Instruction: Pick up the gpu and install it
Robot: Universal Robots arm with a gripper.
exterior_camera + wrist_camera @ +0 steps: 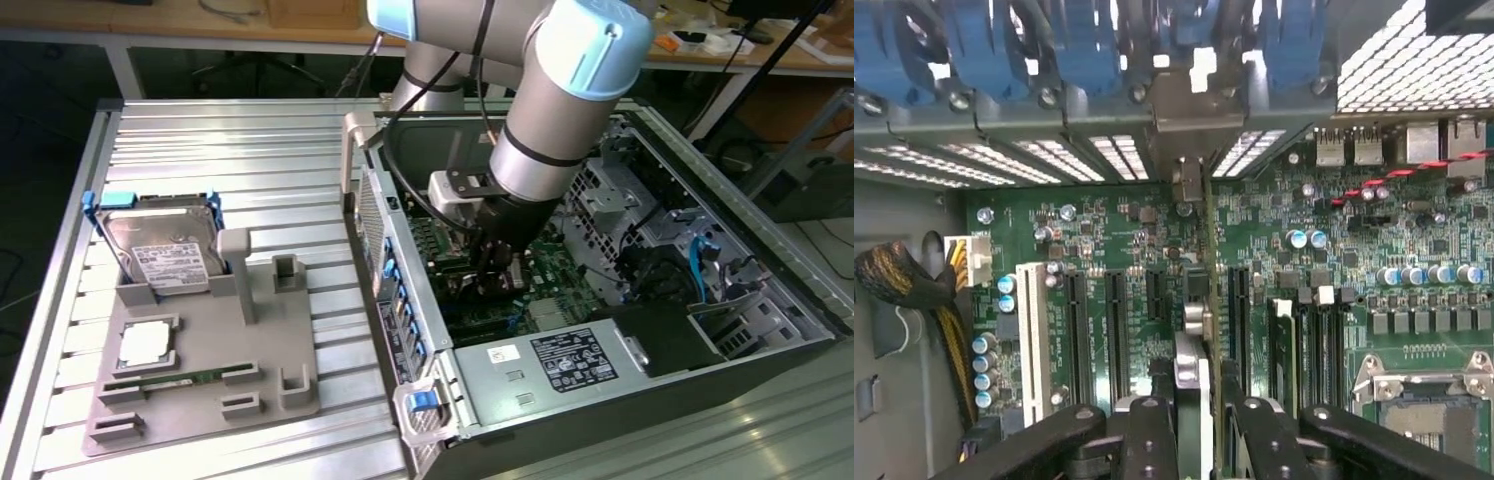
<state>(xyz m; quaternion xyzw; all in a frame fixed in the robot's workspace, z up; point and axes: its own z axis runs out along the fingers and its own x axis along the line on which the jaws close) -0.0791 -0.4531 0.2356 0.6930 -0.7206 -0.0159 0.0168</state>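
My pincer [1201,425] part closed, gripping gpu [1199,330] edge-on, card standing upright over motherboard [1104,240] slots inside open computer case [747,345]. Beyond, hard drive [158,250] sits in grey holder [200,385] on slatted surface [227,150].

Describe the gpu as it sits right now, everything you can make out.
The gpu is seen edge-on in the wrist view: a thin green card standing upright, its silver metal bracket reaching the case's rear slot openings. The gripper is clamped on its upper edge, black fingers on either side. It stands over the motherboard, in line with the expansion slots; whether it is fully seated I can't tell. In the exterior view it sits inside the open computer case, mostly hidden by the arm.
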